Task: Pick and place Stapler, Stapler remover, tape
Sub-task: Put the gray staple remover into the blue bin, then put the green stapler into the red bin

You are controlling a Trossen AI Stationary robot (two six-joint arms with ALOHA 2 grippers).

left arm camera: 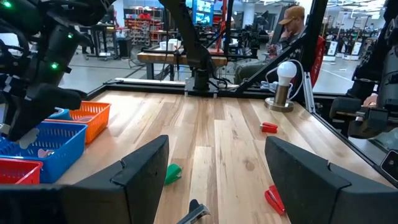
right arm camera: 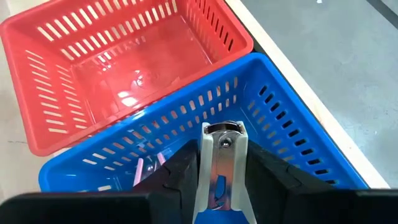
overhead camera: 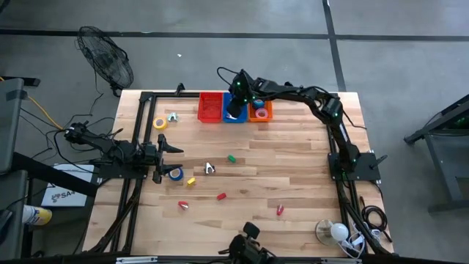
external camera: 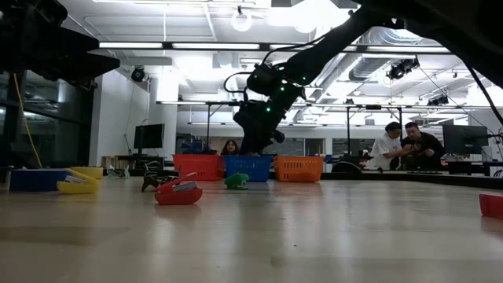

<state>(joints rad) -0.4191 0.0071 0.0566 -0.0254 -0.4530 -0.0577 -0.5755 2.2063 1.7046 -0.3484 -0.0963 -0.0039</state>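
Note:
My right gripper [overhead camera: 236, 108] hangs over the blue basket [right arm camera: 292, 118], in the middle of the basket row at the table's far edge. It is shut on a stapler remover [right arm camera: 221, 168] with silver metal jaws and a white grip. The red basket [right arm camera: 124, 62] stands next to the blue one, the orange basket [overhead camera: 265, 111] on its other side with a tape roll [overhead camera: 261, 114] in it. My left gripper [left arm camera: 217, 180] waits open and level at the table's left side. A yellow tape roll [overhead camera: 160, 123], a blue tape roll [overhead camera: 176, 174] and another stapler remover [overhead camera: 209, 169] lie on the table. My right gripper pinches the stapler remover between its two fingers [right arm camera: 180, 180], one on each flat side. The metal pivot end [right arm camera: 222, 134] sticks out past the fingertips. The fingers slant down from above, and the remover hangs clear over the inside of the blue basket.
Small staplers lie loose on the wood: green [overhead camera: 231, 157], yellow [overhead camera: 191, 181], and red ones [overhead camera: 221, 196] [overhead camera: 183, 205] [overhead camera: 279, 210]. A round lamp [overhead camera: 333, 232] stands at the near right corner. People sit beyond the table's far side in the low view.

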